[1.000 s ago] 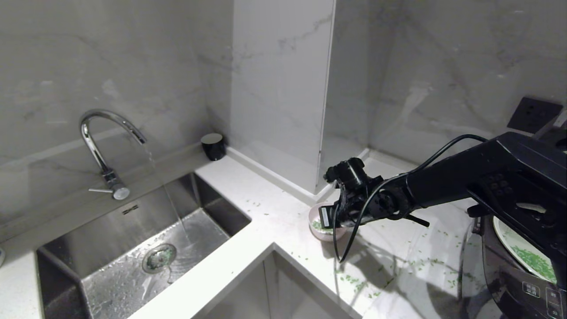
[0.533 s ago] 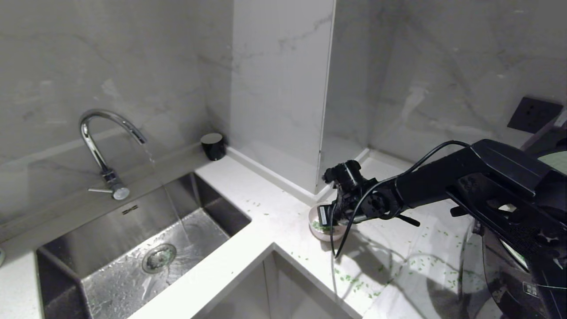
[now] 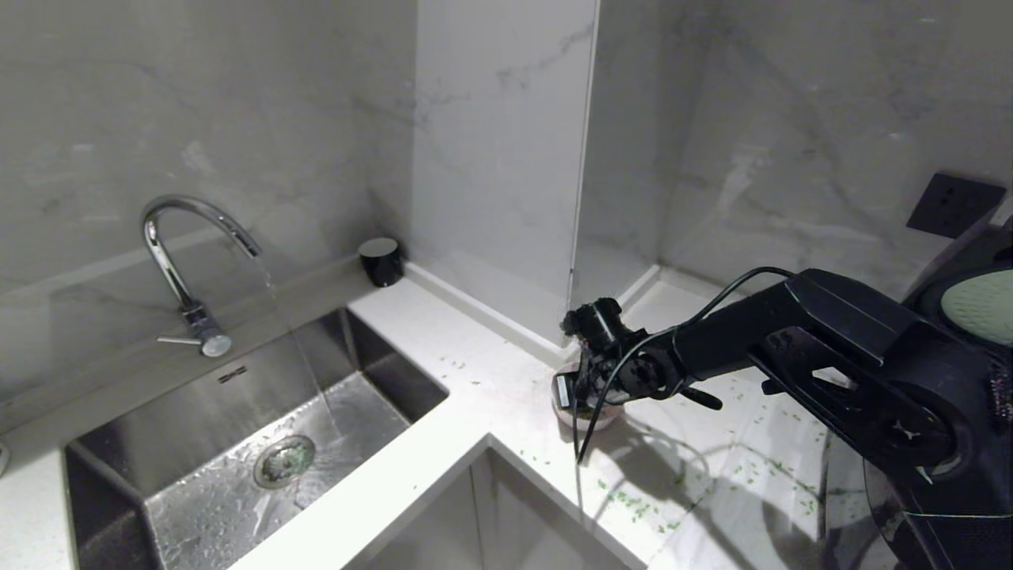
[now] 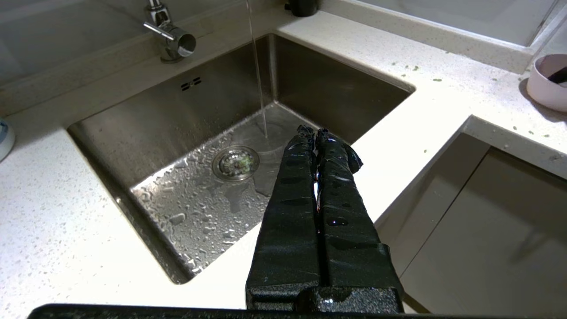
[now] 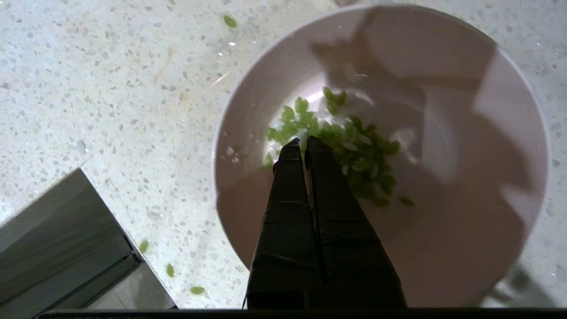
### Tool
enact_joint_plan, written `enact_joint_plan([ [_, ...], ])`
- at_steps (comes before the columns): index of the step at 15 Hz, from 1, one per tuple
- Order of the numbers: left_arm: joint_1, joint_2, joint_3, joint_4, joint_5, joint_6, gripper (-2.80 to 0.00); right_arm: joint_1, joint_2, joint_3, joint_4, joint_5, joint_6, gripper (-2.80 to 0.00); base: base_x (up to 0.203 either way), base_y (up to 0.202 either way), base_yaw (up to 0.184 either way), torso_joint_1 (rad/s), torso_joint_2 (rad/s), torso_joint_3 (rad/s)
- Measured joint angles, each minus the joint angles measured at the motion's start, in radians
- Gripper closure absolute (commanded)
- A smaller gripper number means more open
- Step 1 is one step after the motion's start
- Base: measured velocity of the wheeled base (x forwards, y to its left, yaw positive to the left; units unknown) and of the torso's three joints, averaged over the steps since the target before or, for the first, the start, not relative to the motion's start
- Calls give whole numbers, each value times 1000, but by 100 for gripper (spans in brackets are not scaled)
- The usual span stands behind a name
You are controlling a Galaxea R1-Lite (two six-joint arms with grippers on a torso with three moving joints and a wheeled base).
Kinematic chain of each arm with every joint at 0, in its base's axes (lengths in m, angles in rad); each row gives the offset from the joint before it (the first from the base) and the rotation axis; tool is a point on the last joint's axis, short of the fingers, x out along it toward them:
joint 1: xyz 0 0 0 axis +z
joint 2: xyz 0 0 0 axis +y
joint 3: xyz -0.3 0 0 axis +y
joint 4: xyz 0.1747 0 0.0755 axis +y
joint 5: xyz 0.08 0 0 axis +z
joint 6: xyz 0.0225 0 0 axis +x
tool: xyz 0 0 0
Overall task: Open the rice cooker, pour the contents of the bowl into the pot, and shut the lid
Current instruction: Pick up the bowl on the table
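- right claw [image 5: 305, 144]: fingers pressed together, tips pointing down inside the bowl [image 5: 465, 133], just over the contents [image 5: 354, 150]; nothing gripped.
- bowl: stands on the white table [image 3: 475, 388] beside the wall corner, directly under the right claw.
- contents: green bits heaped at the bowl's bottom; loose bits scattered on the table.
- left claw [image 4: 315, 132]: fingers together, empty, above the sink [image 4: 310, 88].
- lid [image 3: 981, 305]: raised, at the far right.

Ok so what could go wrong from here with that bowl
The right gripper has its fingers shut, pointing down into the bowl over the green bits, not on the rim; pushing on could tip or slide it. More bits could scatter onto the counter, where some already lie. The tap is running.
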Motion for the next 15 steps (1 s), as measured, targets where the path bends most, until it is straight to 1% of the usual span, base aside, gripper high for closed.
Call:
enact_joint_plan([
  [4,0,0,0,-1,1,-16,0,26,26,-54,5,0,0,0,0,0,0,0,0,0],
  [11,0,0,0,-1,1,-17,0,64,52,-108,2,2,3,0,0,0,0,0,0,0],
  [15,1,0,0,-3,1,-17,0,100,74,-168,4,2,9,0,0,0,0,0,0,0],
])
